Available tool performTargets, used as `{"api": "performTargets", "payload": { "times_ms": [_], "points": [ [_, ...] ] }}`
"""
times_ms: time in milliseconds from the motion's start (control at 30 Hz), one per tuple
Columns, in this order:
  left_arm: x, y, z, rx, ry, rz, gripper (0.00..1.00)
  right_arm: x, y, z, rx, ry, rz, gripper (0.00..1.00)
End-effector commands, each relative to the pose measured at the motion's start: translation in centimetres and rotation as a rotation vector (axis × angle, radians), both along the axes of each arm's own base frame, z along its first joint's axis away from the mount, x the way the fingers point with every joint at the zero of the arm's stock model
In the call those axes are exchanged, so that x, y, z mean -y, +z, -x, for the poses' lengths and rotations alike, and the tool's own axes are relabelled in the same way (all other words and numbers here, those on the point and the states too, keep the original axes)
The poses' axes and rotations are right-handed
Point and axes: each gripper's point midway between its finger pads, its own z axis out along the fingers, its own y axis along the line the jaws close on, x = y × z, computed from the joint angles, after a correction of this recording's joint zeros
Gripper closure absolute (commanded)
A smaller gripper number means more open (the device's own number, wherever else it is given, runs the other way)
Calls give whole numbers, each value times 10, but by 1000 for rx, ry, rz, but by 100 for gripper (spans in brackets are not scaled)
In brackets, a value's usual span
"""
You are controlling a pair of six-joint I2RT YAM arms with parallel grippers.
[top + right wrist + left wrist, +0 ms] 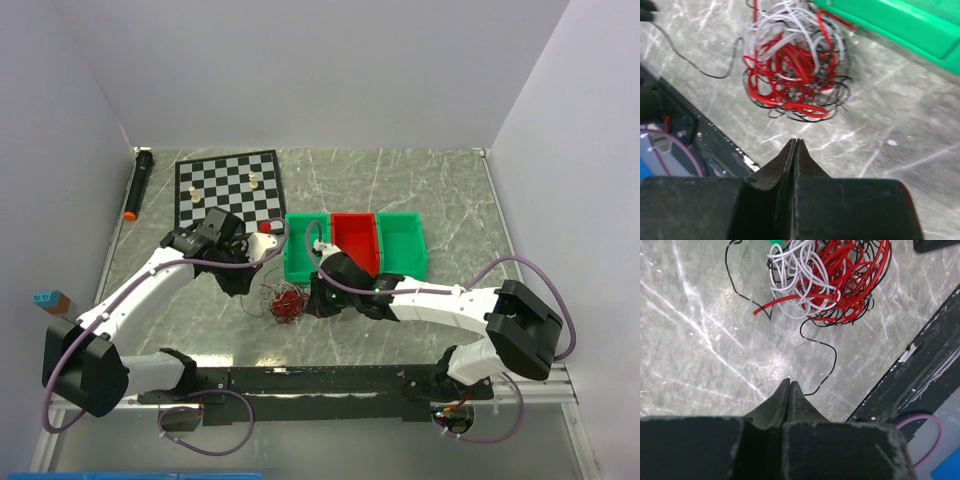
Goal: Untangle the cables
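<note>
Red-white cables [790, 75] beside green bin [900, 22]; left end effector [789, 382] pinching black cable, right end effector [796, 142] pinched empty.

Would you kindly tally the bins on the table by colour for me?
Green bins: 2
Red bin: 1
Total: 3
</note>
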Motion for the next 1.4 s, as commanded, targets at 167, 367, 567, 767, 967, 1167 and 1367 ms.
{"api": "performTargets", "payload": {
  "times_ms": [167,367,567,767,967,1167,1367],
  "points": [
    [-11,4,1,42,4,-41,99,-1,7,-16,86,-28,20,45],
    [-15,2,-3,63,20,-60,99,-5,3,-29,126,-39,47,44],
    [-17,0,-7,86,31,-71,99,-18,8,-38,166,-42,-7,58],
    [-17,-7,-12,82,36,-84,99,-23,15,-38,160,-54,-58,78],
    [-18,-8,-14,87,39,-92,99,-15,6,-31,136,-56,-42,100],
    [-44,-11,-24,157,93,-211,99,24,-1,-11,93,-105,12,100],
    [-114,0,-57,256,297,-442,99,89,-9,14,32,-217,136,100]
  ]
}}
